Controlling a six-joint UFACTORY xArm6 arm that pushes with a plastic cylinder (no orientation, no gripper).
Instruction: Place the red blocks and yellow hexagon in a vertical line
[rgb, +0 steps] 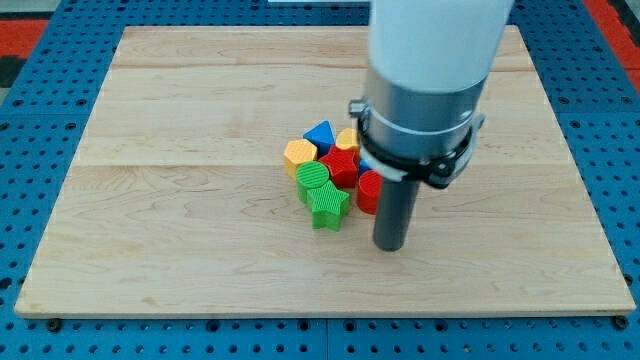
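A tight cluster of blocks sits near the board's middle. A red block (341, 166) lies in the cluster's centre. A second red block, a cylinder (368, 191), is at its right, partly hidden by the rod. A yellow hexagon (299, 155) is at the cluster's left. Another yellow block (348, 139) at the top is mostly hidden by the arm. My tip (389, 246) rests on the board just below and right of the red cylinder, close to it.
A blue triangular block (321, 134) sits at the cluster's top. A green cylinder (313, 179) and a green star (327, 206) sit at its lower left. The wooden board (180, 220) lies on a blue pegboard table (30, 150). The arm's body (425, 90) hides the board behind it.
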